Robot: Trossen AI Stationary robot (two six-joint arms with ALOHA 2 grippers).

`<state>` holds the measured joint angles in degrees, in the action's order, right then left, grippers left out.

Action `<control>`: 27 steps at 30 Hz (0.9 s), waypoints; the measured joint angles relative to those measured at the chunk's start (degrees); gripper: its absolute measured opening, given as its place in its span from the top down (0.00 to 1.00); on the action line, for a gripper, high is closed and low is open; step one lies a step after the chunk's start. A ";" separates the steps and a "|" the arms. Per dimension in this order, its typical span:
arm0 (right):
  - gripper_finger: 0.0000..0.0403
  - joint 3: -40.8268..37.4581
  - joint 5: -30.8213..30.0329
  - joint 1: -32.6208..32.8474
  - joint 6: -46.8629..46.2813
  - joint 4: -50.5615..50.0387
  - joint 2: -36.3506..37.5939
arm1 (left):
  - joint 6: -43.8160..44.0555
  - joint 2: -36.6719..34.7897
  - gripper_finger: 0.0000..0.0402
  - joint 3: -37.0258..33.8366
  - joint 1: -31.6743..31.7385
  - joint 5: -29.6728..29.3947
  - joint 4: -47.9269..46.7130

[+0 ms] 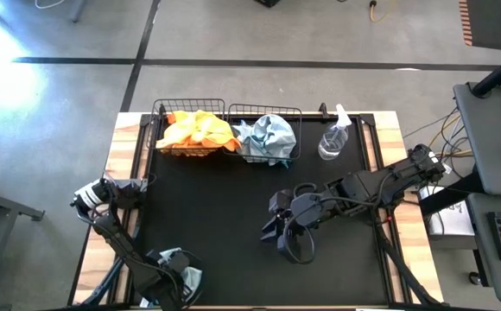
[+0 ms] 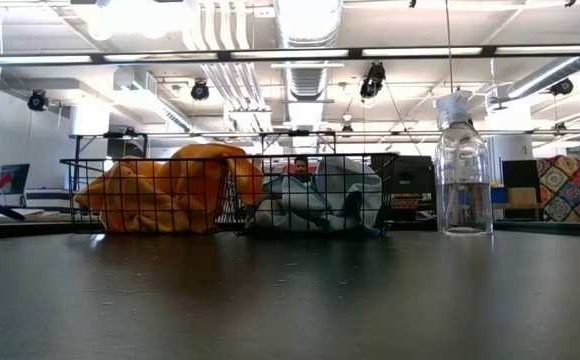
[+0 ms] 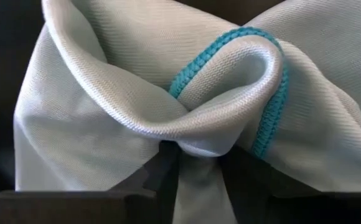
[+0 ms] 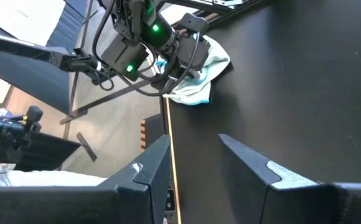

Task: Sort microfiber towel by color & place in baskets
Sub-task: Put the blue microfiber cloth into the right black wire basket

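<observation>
Black matting covers the wooden-edged surface (image 1: 233, 216), where two black wire-grid baskets sit side by side at the far edge: the left basket (image 1: 157, 121) is heaped with bright orange cloths (image 1: 194, 131), the right basket (image 1: 295, 117) with pale blue-grey cloths (image 1: 266, 136). Just beside them stands a clear plastic spray bottle (image 1: 334, 138). At the near left corner the left claw (image 3: 199, 171) pinches a fold of one pale blue-grey towel with teal stitched edging (image 3: 168, 106) (bunched, no clear long axis). The right claw (image 4: 193, 165) hovers mid-surface, fingers apart, empty.
</observation>
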<state>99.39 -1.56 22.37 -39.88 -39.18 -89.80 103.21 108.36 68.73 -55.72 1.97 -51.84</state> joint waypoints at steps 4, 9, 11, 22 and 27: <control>0.69 -0.02 0.00 0.00 0.00 0.00 0.00 | 0.03 0.04 0.85 0.00 0.02 -0.49 0.07; 0.69 -0.04 0.00 0.00 0.00 -0.02 0.00 | 0.17 0.09 0.95 0.01 0.06 -0.63 -0.12; 0.69 -0.04 0.00 0.00 0.00 -0.02 0.00 | 0.25 0.09 0.97 0.32 0.06 -0.62 -0.22; 0.69 -0.04 -0.02 0.00 0.01 -0.02 0.00 | -1.64 0.42 0.99 7.04 0.13 -2.53 -7.81; 0.69 -0.04 0.00 0.00 0.00 -0.02 0.00 | -4.18 0.33 0.99 11.96 0.17 -3.39 -13.55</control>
<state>99.35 -1.57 22.37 -39.88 -39.20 -89.80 99.03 108.68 80.69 -55.55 -1.42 -65.38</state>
